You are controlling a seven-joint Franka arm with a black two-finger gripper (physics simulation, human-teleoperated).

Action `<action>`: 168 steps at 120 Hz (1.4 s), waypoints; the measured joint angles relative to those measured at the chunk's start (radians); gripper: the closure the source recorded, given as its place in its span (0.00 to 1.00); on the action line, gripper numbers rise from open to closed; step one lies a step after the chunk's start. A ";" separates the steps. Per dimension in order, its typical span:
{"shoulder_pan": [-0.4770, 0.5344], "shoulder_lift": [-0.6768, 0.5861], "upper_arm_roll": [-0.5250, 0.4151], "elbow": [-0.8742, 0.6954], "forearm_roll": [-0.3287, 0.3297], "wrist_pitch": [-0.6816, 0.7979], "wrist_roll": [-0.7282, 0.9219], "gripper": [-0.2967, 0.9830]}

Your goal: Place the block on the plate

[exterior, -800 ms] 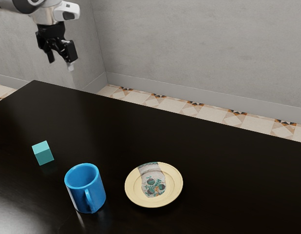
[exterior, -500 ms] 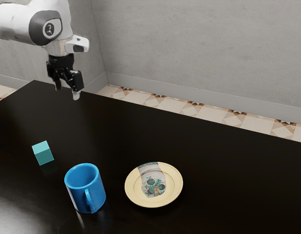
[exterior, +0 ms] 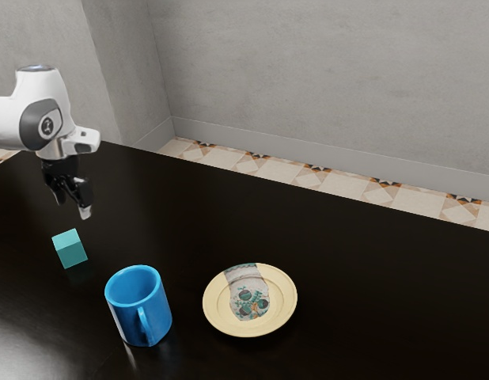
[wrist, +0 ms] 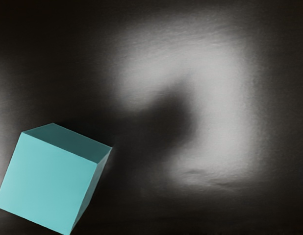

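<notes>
The pick-up is in hand: the black two-finger gripper [exterior: 72, 207], parted and empty, must be lowered around the turquoise cube [exterior: 70, 249].

One block [exterior: 71, 250], one mug [exterior: 137, 310], one plate [exterior: 213, 308] and one robot arm [exterior: 40, 115] over one table [exterior: 371, 277].
</notes>
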 joint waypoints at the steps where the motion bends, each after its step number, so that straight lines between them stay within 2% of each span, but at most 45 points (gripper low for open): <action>1: 0.000 0.000 0.000 -0.004 0.000 0.004 0.004 0.23; 63: 0.055 0.065 -0.001 -0.098 0.024 0.170 0.252 0.23; 105: 0.148 0.154 -0.034 -0.068 0.025 0.229 0.361 0.23; 168: 0.213 0.272 -0.081 0.010 -0.010 0.288 0.447 0.23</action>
